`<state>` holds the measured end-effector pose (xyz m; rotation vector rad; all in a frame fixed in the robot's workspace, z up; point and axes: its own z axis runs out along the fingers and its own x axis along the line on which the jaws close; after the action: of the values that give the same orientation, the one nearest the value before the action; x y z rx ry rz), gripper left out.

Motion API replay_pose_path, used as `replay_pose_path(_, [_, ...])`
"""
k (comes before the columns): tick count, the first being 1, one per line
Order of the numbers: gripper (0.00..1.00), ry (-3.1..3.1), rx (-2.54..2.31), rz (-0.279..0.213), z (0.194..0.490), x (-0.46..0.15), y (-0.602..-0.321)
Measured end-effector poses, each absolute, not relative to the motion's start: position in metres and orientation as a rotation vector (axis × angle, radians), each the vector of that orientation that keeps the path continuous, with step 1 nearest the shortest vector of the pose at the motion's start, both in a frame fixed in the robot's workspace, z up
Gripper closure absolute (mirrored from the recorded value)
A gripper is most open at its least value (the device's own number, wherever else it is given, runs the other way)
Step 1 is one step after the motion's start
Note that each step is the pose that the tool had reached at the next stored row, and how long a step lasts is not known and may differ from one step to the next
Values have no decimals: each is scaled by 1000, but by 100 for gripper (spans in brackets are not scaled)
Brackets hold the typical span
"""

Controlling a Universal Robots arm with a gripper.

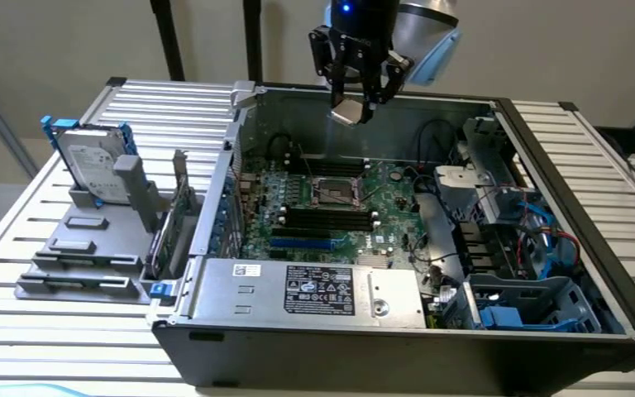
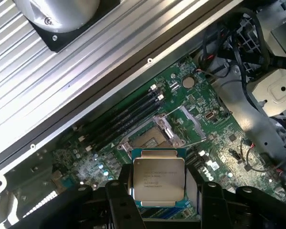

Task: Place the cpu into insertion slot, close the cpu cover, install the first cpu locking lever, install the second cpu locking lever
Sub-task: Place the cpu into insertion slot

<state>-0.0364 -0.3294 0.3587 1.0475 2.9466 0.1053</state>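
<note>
My gripper [image 1: 359,93] hangs high above the open computer case, shut on the cpu [image 1: 347,112], a flat square chip with a pale metallic face. In the wrist view the cpu [image 2: 158,178] sits between the two black fingers [image 2: 118,200], printed face toward the camera. Well below it on the green board lies the insertion slot [image 1: 337,192], a dark square in a silvery frame. The wrist view shows the insertion slot [image 2: 146,137] uncovered. Its cpu cover [image 2: 172,130] is swung up beside it, and a thin lever wire runs out from that side.
Black memory slots [image 1: 323,219] lie just in front of the socket. A labelled silver box [image 1: 308,289] fills the case's near side. Cables and a drive cage [image 1: 516,248] crowd the exterior view's right. A hard drive [image 1: 95,169] stands in grey holders on the slatted table.
</note>
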Motion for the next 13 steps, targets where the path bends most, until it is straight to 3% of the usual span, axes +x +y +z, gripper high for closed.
replay_pose_path(13, [46,2796,1386,101,350,-36,-329])
